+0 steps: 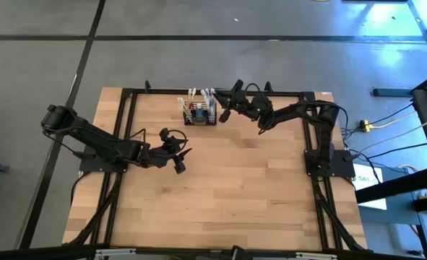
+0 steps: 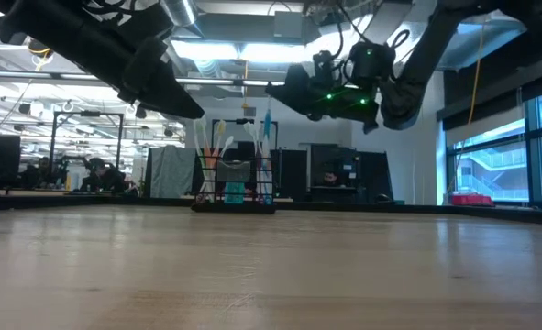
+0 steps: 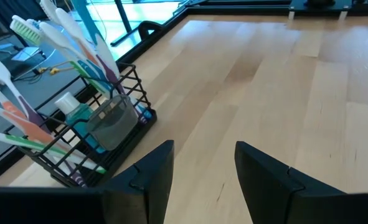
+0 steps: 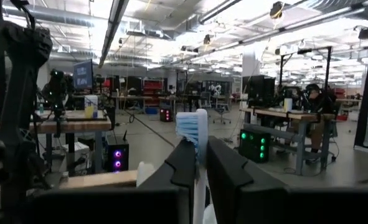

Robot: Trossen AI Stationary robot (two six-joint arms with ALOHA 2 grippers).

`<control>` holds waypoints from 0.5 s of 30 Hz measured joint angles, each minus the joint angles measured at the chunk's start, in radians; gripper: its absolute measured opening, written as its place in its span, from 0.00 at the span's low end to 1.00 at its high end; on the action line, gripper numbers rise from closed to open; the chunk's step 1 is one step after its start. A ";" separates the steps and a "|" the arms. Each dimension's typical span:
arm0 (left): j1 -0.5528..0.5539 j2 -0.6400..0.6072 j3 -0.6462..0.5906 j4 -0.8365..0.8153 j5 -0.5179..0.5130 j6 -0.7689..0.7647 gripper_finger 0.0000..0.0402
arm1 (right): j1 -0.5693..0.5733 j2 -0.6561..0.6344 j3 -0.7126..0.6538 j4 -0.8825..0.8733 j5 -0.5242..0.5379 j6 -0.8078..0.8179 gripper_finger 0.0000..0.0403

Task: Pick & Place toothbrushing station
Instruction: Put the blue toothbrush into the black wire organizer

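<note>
- Fingers of the right gripper (image 4: pixel 198 163) are closed on the handle of a white-and-blue toothbrush (image 4: pixel 192 132), whose bristled head stands up just beyond the fingertips.
- Left gripper (image 3: pixel 203 163) hangs with its fingers apart and nothing between them, above bare tabletop.
- Toothbrushing station (image 1: pixel 199 115), a black wire basket crowded with brushes and a teal tube (image 3: pixel 84 118), sits near the table's (image 1: pixel 235 195) far edge, just beside the right fingertips and ahead and to one side of the left fingers.
- Judged step: the right arm is working a brush at the station, whether seating or drawing it I cannot tell.
- Recommendation: keep the brush upright and travel along its own axis; sideways pull would likely drag the light basket.
- Watch neighbouring handles for snagging; the left gripper could steady the wire rim if the basket shifts.
</note>
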 joint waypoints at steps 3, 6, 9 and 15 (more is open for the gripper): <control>0.000 0.000 0.000 0.000 0.004 0.001 0.41 | 0.003 0.018 0.000 -0.015 0.005 0.001 0.07; 0.000 0.000 0.000 0.000 0.005 0.000 0.41 | 0.004 0.043 0.000 -0.015 0.005 0.004 0.07; 0.000 0.000 0.000 0.000 0.006 0.000 0.41 | 0.003 0.060 0.000 -0.016 0.008 0.009 0.07; 0.000 0.000 0.000 0.000 0.006 0.000 0.41 | 0.008 0.072 0.000 -0.029 0.016 0.013 0.07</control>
